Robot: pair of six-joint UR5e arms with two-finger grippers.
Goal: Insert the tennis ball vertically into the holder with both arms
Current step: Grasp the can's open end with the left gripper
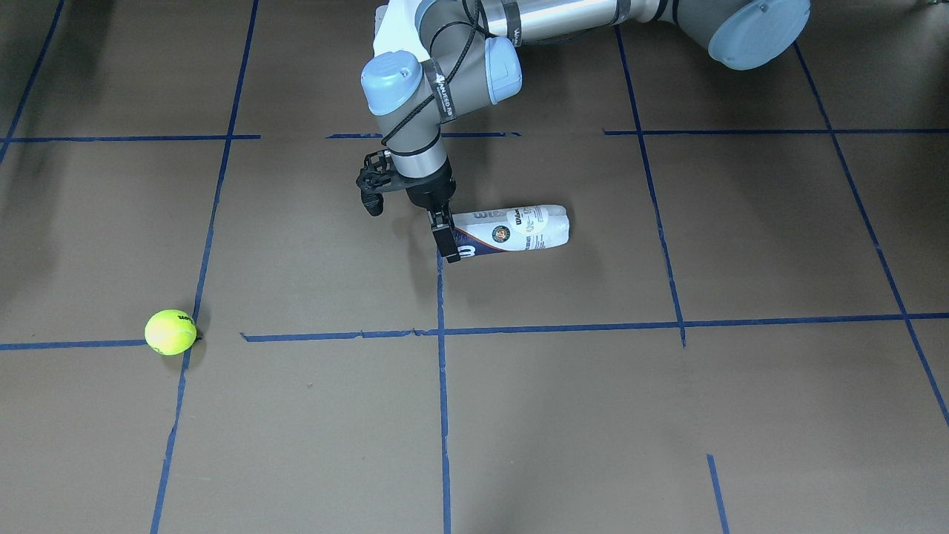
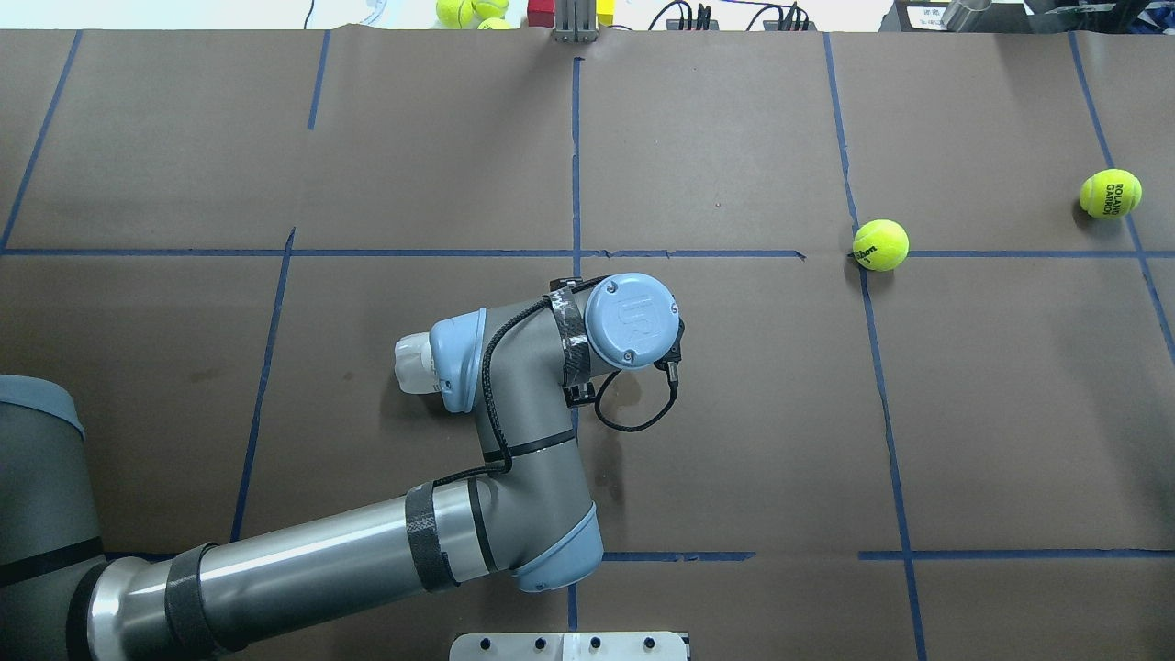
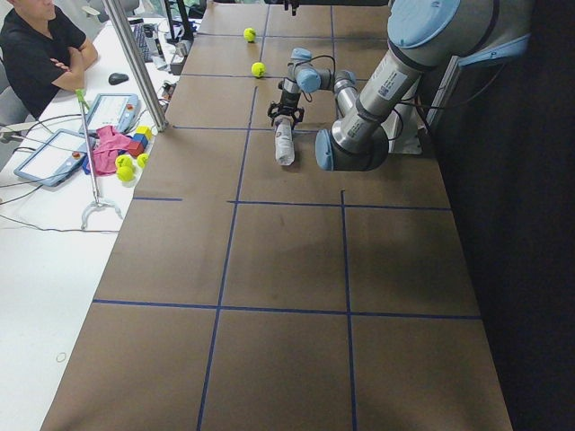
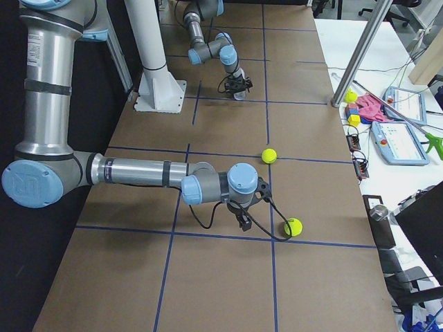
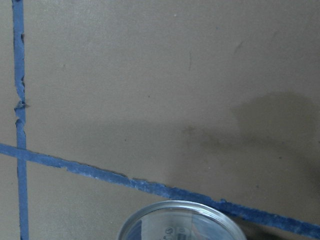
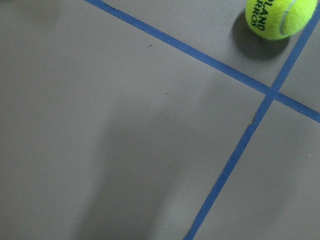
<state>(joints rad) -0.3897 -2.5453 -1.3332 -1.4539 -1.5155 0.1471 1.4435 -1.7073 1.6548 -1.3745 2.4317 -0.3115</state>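
The holder (image 1: pixel 519 228), a clear can with a navy-and-white label, lies on its side mid-table. My left gripper (image 1: pixel 445 239) points down at its navy end, and I cannot tell whether the black fingers clamp it. The can's round rim (image 5: pixel 180 220) fills the bottom of the left wrist view. One tennis ball (image 2: pixel 880 244) rests on a tape crossing. A second tennis ball (image 2: pixel 1110 193) lies further right and shows in the right wrist view (image 6: pixel 280 17). My right gripper (image 4: pixel 243 223) hovers just beside that second ball (image 4: pixel 293 227). Its jaws are open.
Blue tape lines grid the brown table. Spare balls (image 2: pixel 473 11) and coloured blocks sit beyond the far edge. A seated person (image 3: pixel 40 49) and tablets are at the side table. The white pedestal (image 4: pixel 156 62) stands on the robot's side.
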